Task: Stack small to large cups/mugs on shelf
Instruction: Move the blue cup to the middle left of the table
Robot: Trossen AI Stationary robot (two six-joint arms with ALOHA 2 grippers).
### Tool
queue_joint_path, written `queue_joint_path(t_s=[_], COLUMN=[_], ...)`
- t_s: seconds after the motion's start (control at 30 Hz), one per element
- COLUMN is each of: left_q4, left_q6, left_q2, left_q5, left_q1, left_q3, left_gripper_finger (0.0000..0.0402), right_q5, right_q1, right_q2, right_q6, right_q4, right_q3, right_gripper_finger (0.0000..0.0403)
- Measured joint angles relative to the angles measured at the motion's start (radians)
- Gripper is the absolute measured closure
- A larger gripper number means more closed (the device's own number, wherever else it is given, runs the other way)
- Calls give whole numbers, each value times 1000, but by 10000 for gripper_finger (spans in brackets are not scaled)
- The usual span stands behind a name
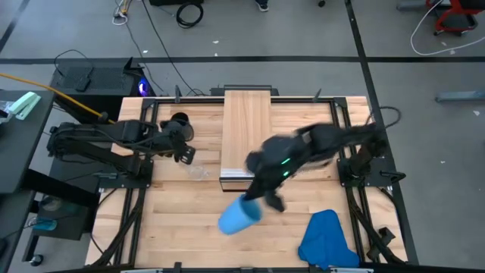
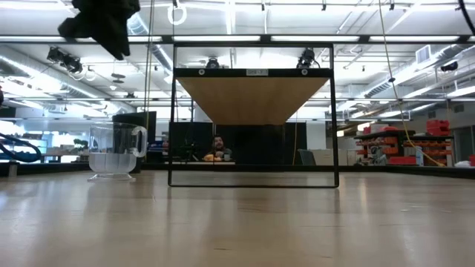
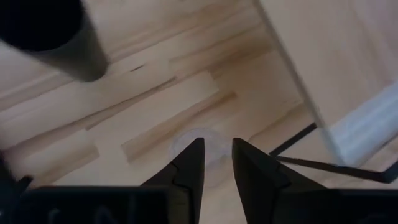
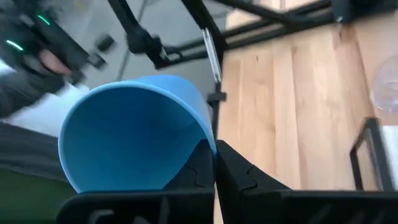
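Looking down on my rig: slatted wooden counter (image 1: 189, 220) fills the frame, and the light-wood shelf (image 1: 246, 129) runs down its middle from the far edge, silvery front edge facing me. In the low view the shelf (image 2: 252, 96) sits raised on a dark frame.

Blue cloth (image 1: 327, 239) lies crumpled on the counter near the right front corner, well apart from the cups.

Right arm reaches in from the right side and crosses just in front of the shelf's front edge; it's blurred. Right gripper (image 1: 261, 199) is clamped on the rim of the blue cup (image 1: 239, 215), which is tipped on its side, mouth toward the wrist camera. In the right wrist view the fingers pinch the blue cup's (image 4: 134, 130) wall, one inside and one outside.

Black cup (image 1: 180, 121) stands upright on the counter left of the shelf, near the far edge, just beside the left arm. Left wrist view catches the black cup (image 3: 53, 34) at a corner.

Left gripper (image 1: 184, 154) hovers over the counter left of the shelf, its fingers (image 3: 186, 171) apart and holding nothing.

Glass mug (image 1: 198, 171) stands upright on the counter just past the left gripper, near the shelf's front left corner; in the low view the mug (image 2: 116, 152) has its handle to the right
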Motion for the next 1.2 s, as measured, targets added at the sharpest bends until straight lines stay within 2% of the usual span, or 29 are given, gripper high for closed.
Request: queue_joint_path(t_s=[0.33,0.53,0.73,0.97,1.2], left_q4=[-120,-180,-179,-179,-190], left_q6=[-54,-86,-87,-99,-96], left_q2=[-89,-103,-103,-102,-102], left_q5=[-1,-1,-6,-23,-29], left_q1=[9,9,9,9,9], left_q3=[0,0,0,0,0], left_gripper_finger=[329,333,332,340,339], right_q5=[26,124,178,227,279], right_q1=[-25,-75,-99,-63,-17], right_q2=[287,389,437,459,470], right_q6=[-83,-109,-118,-181,-262], right_q4=[170,198,208,195,57], right_q3=[0,0,0,-2,-3], right_gripper_finger=[401,401,401,401,401])
